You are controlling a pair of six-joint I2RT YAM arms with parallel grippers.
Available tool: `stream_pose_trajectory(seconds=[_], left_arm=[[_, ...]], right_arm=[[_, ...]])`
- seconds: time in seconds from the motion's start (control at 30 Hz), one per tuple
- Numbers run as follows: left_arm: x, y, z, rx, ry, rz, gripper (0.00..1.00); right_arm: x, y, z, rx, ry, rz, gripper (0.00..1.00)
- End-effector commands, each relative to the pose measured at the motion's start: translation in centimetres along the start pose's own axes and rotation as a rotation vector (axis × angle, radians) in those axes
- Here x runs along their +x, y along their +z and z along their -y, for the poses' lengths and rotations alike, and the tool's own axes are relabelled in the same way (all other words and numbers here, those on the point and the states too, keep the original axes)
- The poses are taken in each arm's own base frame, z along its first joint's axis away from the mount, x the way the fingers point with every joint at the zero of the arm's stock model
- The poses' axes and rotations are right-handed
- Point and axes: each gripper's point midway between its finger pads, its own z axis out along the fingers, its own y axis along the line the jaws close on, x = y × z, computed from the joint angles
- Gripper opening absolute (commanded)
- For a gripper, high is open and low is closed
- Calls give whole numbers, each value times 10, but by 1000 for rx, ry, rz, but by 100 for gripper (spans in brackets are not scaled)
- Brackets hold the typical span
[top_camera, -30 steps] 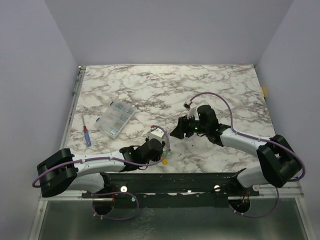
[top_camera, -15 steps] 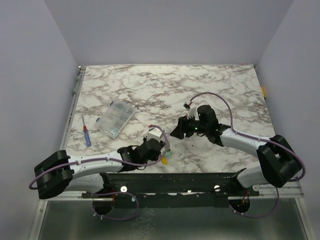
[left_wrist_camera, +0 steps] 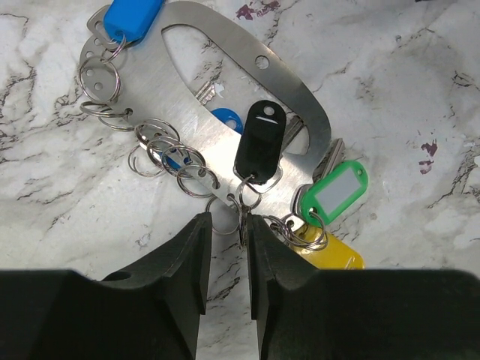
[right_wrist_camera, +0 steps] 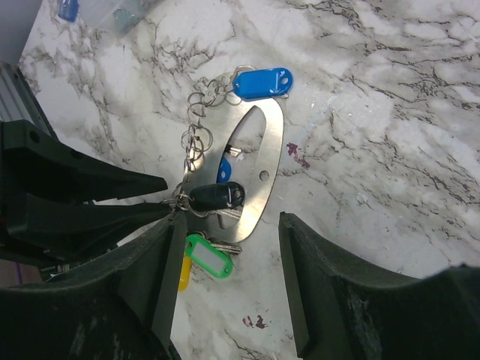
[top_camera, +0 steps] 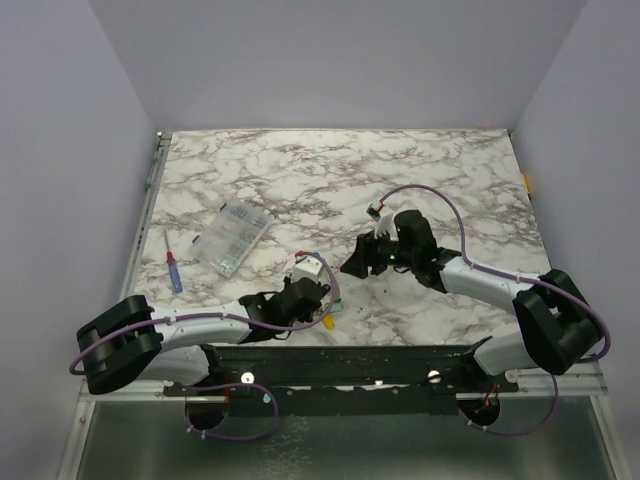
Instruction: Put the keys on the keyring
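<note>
Pinching a thin split ring (left_wrist_camera: pixel 241 219) edge-on, the left gripper (left_wrist_camera: pixel 229 225) is closed almost to touching at the near end of the keyring (left_wrist_camera: pixel 296 94) — a flat steel oval lying on the marble table (left_wrist_camera: pixel 420 75), near its front edge. The right gripper (right_wrist_camera: pixel 232 225) hovers above, spread wide, holding nothing. The keys (left_wrist_camera: pixel 335 191), with green, yellow and blue plastic heads, cluster beside and under the plate. We judge the plate stiff, slick and too flush to lift by its face; the rings look light and springy — apt to twist out. The plastic heads offer the surest hold.
</note>
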Motion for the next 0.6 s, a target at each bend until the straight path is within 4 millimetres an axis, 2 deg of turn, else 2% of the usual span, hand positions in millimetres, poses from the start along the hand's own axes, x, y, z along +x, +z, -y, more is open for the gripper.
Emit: stream_pose_trajectory(seconds=[0.0, 0.17, 0.27, 0.37, 0.5, 0.57], left_arm=[[-2, 4, 0, 9, -17, 23, 30], [1, 5, 6, 42, -30, 21, 28], [4, 6, 7, 46, -31, 13, 24], [5, 7, 7, 52, -32, 11, 17], [6, 7, 8, 63, -31, 20, 0], [4, 5, 8, 70, -29, 31, 0]], right_arm=[[10, 1, 2, -5, -7, -30, 61], [11, 2, 3, -3, -6, -34, 61], [12, 1, 3, -3, -7, -36, 61], [11, 2, 3, -3, -9, -37, 61], [12, 2, 4, -2, -8, -39, 61], [13, 2, 4, -2, -7, -41, 61]])
